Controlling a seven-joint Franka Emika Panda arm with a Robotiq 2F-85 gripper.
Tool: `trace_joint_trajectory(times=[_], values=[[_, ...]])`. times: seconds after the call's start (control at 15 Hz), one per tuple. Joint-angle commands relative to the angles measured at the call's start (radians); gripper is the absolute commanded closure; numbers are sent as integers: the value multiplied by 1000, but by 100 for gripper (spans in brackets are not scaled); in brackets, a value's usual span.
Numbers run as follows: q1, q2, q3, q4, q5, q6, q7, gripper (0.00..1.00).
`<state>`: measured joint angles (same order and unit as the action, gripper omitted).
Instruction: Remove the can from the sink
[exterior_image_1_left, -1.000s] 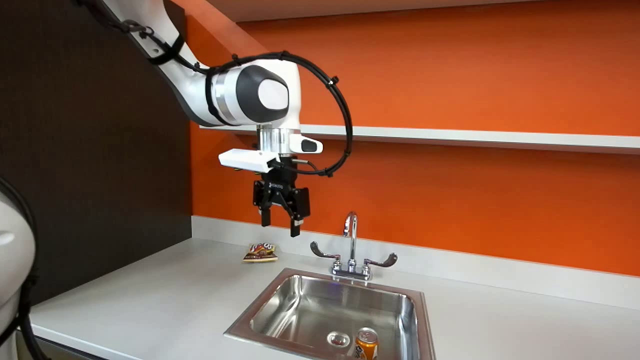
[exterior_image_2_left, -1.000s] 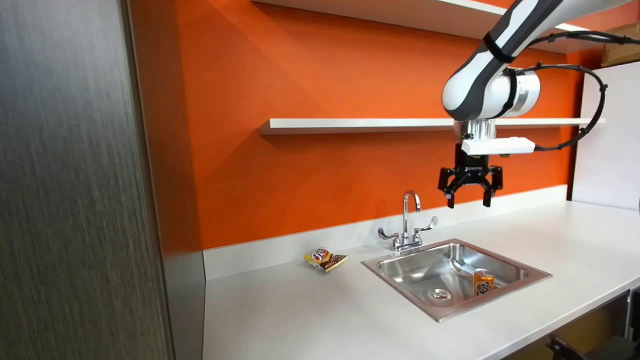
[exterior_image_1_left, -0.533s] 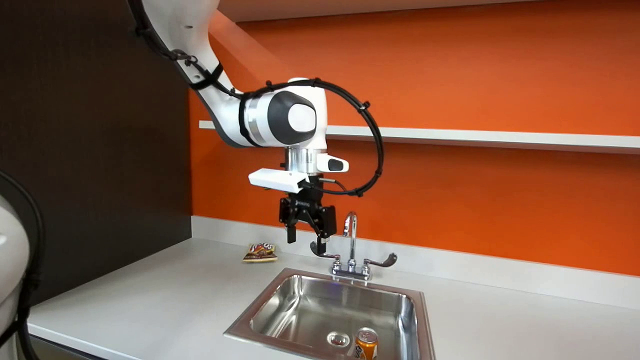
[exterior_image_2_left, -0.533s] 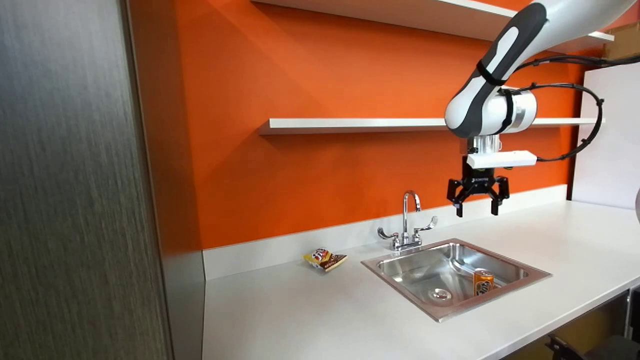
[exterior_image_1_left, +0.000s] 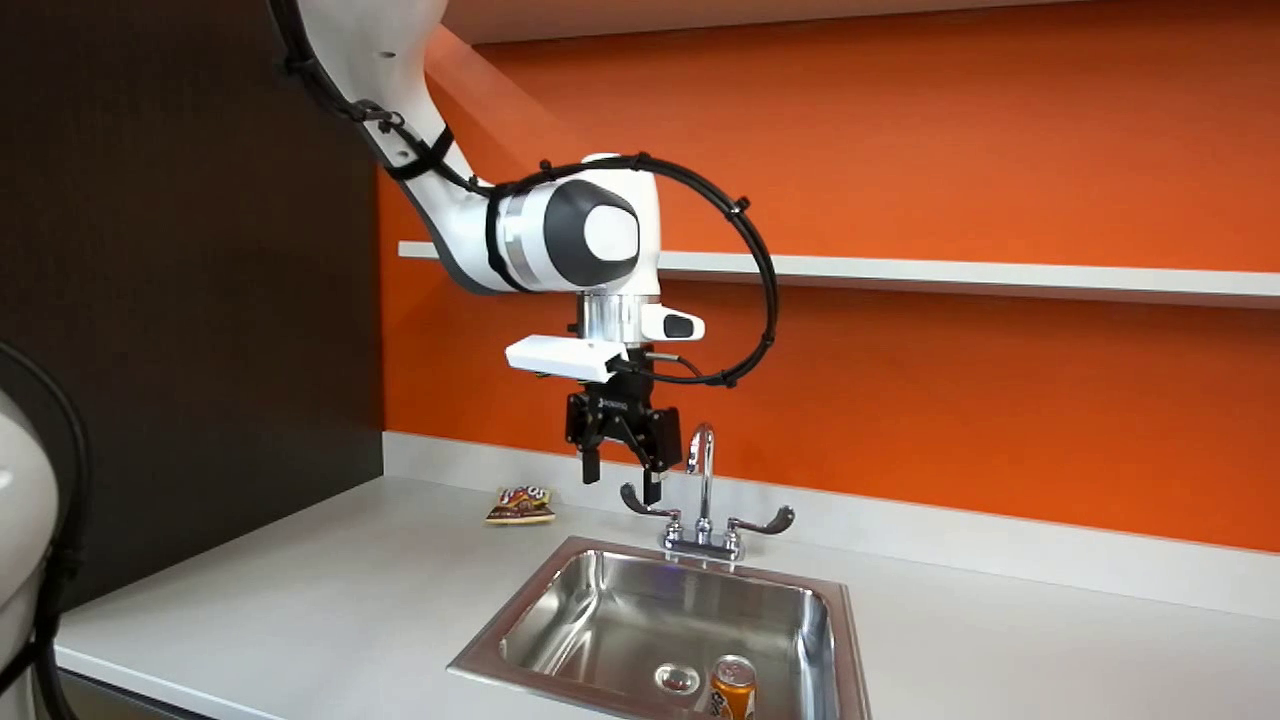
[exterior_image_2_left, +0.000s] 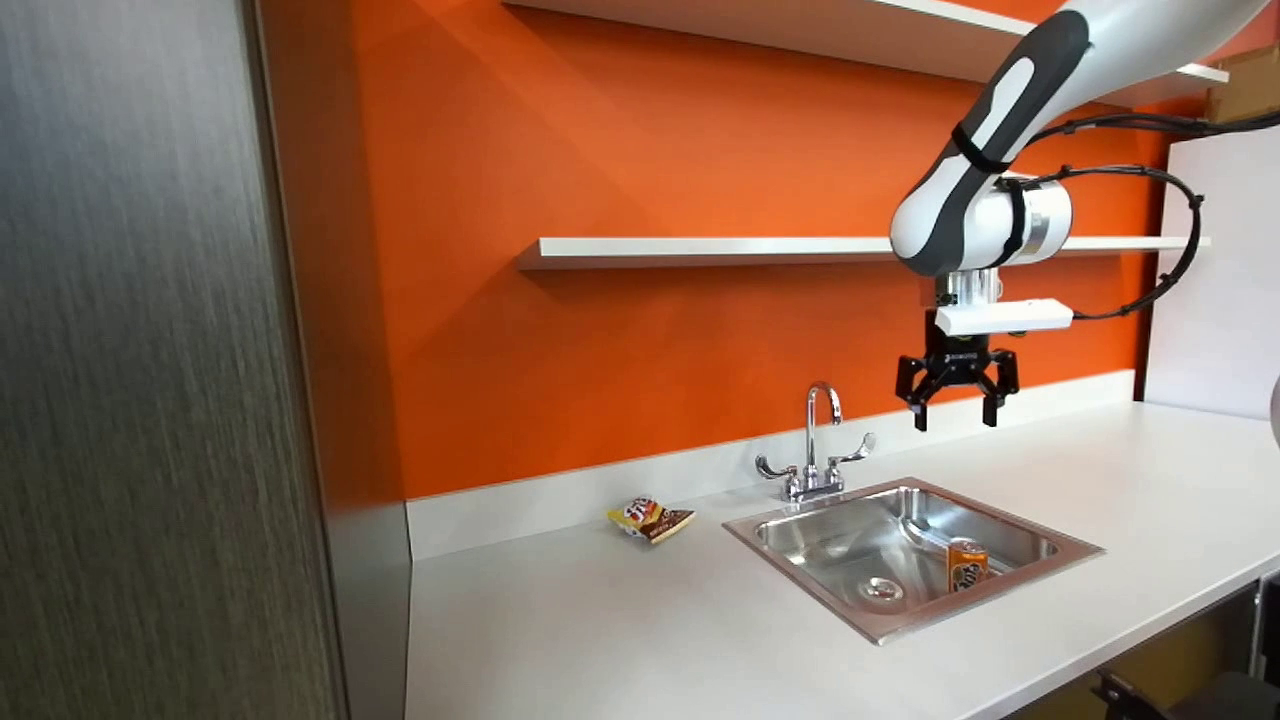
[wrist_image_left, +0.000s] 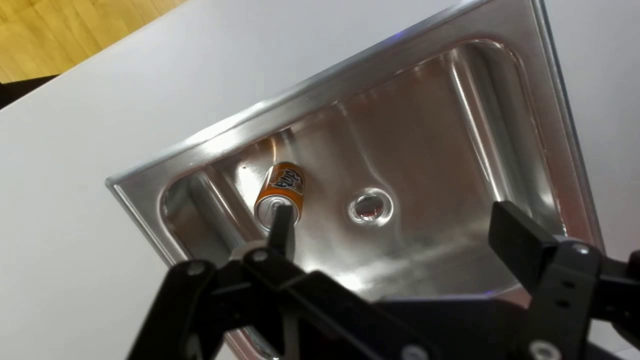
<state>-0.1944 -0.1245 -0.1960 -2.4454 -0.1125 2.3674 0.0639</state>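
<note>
An orange can (exterior_image_1_left: 734, 690) with a silver top stands upright in the steel sink (exterior_image_1_left: 848, 640). In an exterior view the can (exterior_image_2_left: 967, 568) shows above the sink's near rim (exterior_image_2_left: 1010, 587). My gripper (exterior_image_1_left: 621, 478) is open and empty, pointing down, high above the counter and sink; the gripper also shows in an exterior view (exterior_image_2_left: 955, 414). In the wrist view the can (wrist_image_left: 285, 185) lies beyond the left finger of the gripper (wrist_image_left: 393, 222), whose tip covers part of its lid. The drain (wrist_image_left: 370, 206) shows between the fingers.
A chrome faucet (exterior_image_1_left: 706, 490) with two handles stands behind the sink, near the gripper in an exterior view. A snack bag (exterior_image_2_left: 650, 519) lies on the counter beside the back wall. A white shelf (exterior_image_1_left: 950, 272) runs along the orange wall. A dark panel (exterior_image_1_left: 200, 300) bounds one side.
Over the last second my gripper has come down and, in an exterior view, moved right over the sink. In the last half second it has barely moved. The can and sink are unchanged.
</note>
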Motion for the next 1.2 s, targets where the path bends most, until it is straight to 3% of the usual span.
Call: trace_joint_trajectory(times=[0.0, 0.47, 1.13], values=[[-4, 0, 4, 1, 1, -2, -1, 0], [-19, 73, -13, 29, -7, 53, 4, 0], [-76, 324, -83, 149, 58, 142, -76, 0]])
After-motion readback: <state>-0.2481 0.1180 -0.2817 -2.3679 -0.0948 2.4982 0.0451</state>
